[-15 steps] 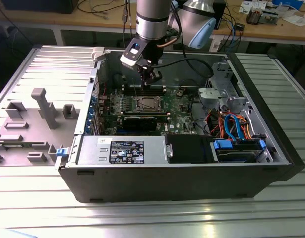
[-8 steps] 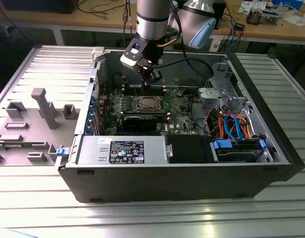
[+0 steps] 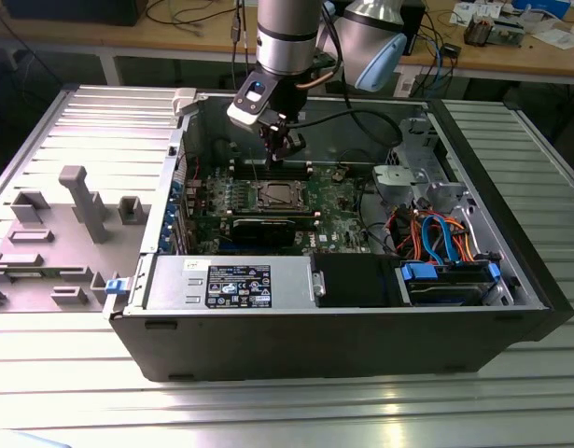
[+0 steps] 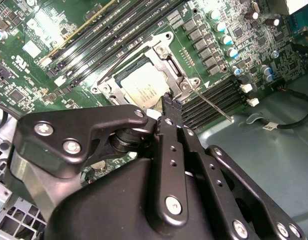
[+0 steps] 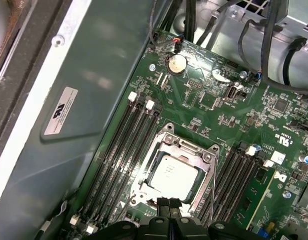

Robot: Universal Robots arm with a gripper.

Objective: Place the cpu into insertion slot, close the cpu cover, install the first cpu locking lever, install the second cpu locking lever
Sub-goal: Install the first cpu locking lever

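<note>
The cpu lies flat in the insertion slot on the green board, its silver top facing up. The cpu cover is folded down around it, framing the chip. A thin locking lever sticks out loose from one corner of the cover, over the memory slots. My gripper hovers just above the socket's edge with its two black fingertips pressed together and nothing between them. In the exterior view the gripper hangs over the back of the open computer case.
Long black memory slots flank the socket on both sides. The case's grey wall stands close by. Cable bundles and a drive bay fill the exterior view's right. A power supply sits along the front.
</note>
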